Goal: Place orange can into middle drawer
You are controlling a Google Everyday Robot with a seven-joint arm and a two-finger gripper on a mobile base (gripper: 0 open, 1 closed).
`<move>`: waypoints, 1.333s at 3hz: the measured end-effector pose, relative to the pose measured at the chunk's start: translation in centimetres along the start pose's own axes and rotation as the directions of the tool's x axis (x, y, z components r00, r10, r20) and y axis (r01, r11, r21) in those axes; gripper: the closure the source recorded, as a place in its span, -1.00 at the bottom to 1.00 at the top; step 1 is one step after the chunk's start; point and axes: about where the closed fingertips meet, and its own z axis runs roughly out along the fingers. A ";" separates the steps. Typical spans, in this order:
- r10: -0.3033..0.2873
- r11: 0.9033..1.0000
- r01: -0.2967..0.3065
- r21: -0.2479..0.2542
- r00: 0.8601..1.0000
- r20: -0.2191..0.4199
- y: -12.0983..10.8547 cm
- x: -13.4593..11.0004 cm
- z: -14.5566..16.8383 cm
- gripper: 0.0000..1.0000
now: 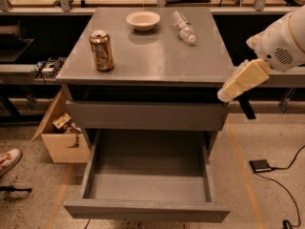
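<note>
The orange can (101, 50) stands upright on the left side of the grey cabinet top (152, 56). The middle drawer (145, 211) is pulled out below the upper grey front, and nothing shows inside it. My gripper (237, 84), cream-coloured on a white arm, hangs at the cabinet's right front corner, higher than the top. It is far to the right of the can and holds nothing that I can see.
A white bowl (143, 20) and a clear plastic bottle (183, 26) lie at the back of the cabinet top. An open cardboard box (59, 135) sits on the floor to the left, with a shoe (8, 159) left of it. A small black device (260, 165) with a cable lies on the floor to the right.
</note>
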 end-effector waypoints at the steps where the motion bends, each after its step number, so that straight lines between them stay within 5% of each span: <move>1: 0.104 0.993 -0.112 0.039 0.980 0.168 -4.1 -3.6 3.6 -1.00; 2: 0.104 0.990 -0.121 0.076 0.974 0.201 -5.3 -4.2 3.7 -1.00; 4: 0.101 0.992 -0.116 0.054 0.969 0.225 -4.6 -5.3 4.7 -1.00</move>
